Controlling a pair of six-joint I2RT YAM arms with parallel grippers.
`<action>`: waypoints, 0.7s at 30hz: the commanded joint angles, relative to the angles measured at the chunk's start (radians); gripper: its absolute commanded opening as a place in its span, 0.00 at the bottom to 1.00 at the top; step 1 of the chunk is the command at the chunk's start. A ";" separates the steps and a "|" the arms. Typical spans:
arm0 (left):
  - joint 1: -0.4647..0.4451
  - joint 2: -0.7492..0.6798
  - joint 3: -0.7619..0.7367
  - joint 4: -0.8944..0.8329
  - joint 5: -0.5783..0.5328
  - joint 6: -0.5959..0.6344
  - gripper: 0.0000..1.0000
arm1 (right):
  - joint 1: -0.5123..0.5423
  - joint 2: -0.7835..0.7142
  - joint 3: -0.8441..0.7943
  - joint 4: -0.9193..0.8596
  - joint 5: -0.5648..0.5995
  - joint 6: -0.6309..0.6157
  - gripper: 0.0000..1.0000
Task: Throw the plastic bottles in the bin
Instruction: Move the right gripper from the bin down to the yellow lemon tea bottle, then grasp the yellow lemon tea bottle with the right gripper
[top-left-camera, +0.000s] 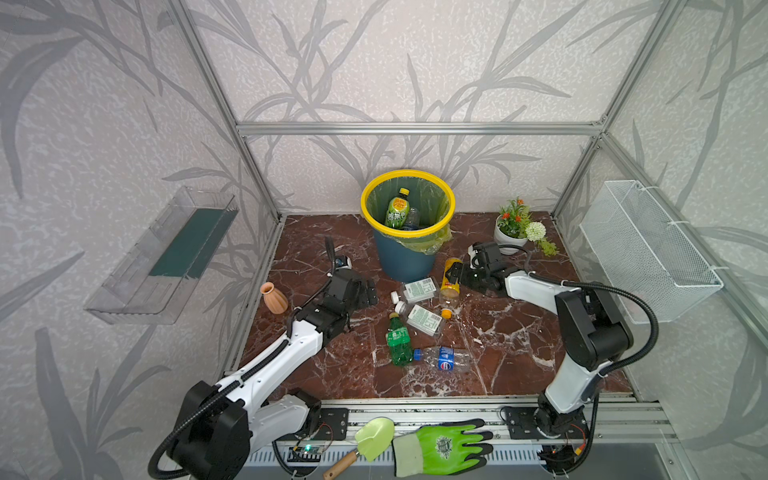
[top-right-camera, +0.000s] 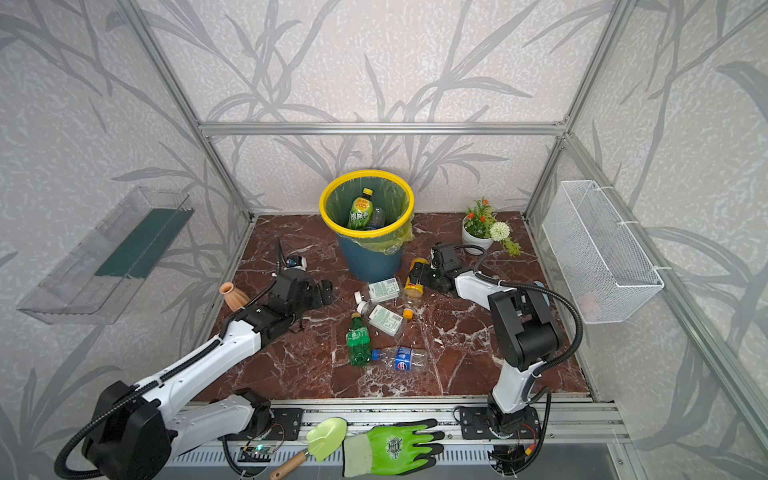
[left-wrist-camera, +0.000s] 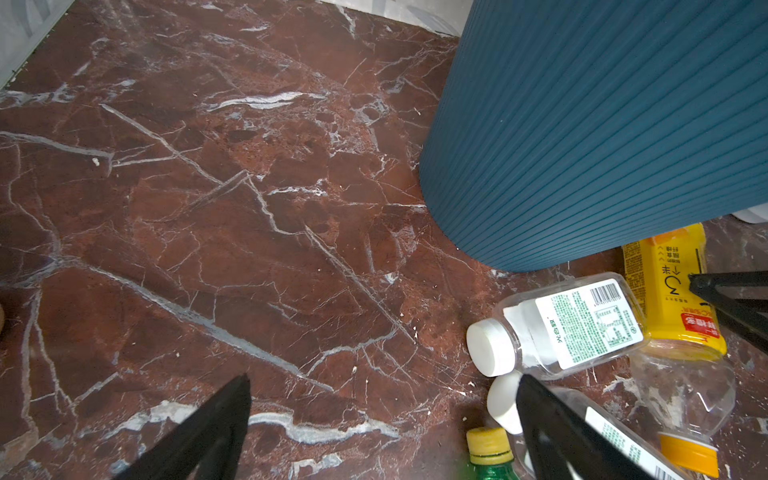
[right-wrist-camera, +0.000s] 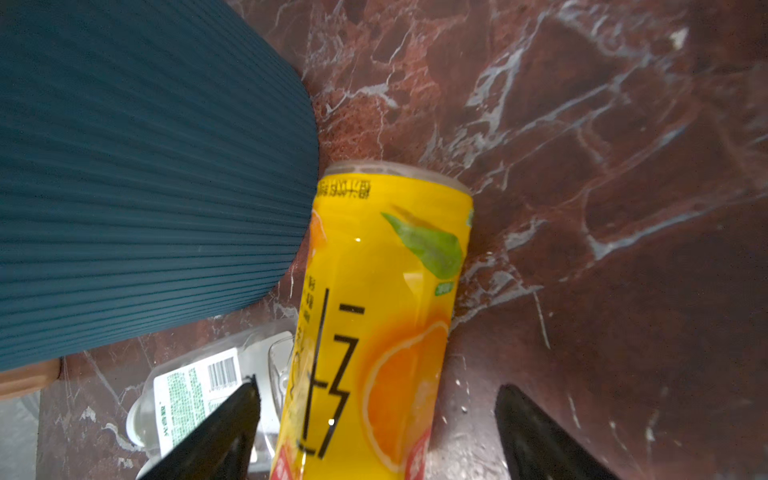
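The right gripper (right-wrist-camera: 376, 386) has its two black fingers spread out, one on each side of the yellow bottle (right-wrist-camera: 386, 270). There is a small gap on both sides, so it is not squeezing the bottle. The yellow bottle lies on its side on the red stone floor (left-wrist-camera: 208, 208), right beside the bottom of the bin (top-left-camera: 405, 266), on the bin's right in both top views. I cannot tell if its flat end touches the bin's blue wall. The left gripper (left-wrist-camera: 383, 378) is wide open too and holds nothing, over the floor to the left of the bin. In front of the bin lie four more bottles. The far white-labelled bottle (top-left-camera: 419, 289) is closest to the bin, then the near white-labelled bottle (top-left-camera: 423, 319), then the green bottle (top-left-camera: 399, 343) and the blue-labelled clear bottle (top-left-camera: 444, 358), farthest from the bin. Inside the bin, the lime-labelled bottle (top-left-camera: 397, 212) leans on the green bag (top-left-camera: 436, 199), with a small clear bottle (top-left-camera: 412, 217) touching it.
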 joint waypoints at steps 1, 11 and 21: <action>0.004 0.008 0.030 -0.010 -0.019 0.002 0.99 | 0.007 0.037 0.041 -0.033 -0.019 0.011 0.86; 0.004 0.012 0.061 -0.053 -0.029 0.019 0.99 | -0.055 0.042 -0.024 0.032 -0.067 0.063 0.68; 0.007 -0.039 0.063 -0.050 -0.082 -0.012 0.99 | -0.167 -0.407 -0.271 0.356 -0.069 0.118 0.57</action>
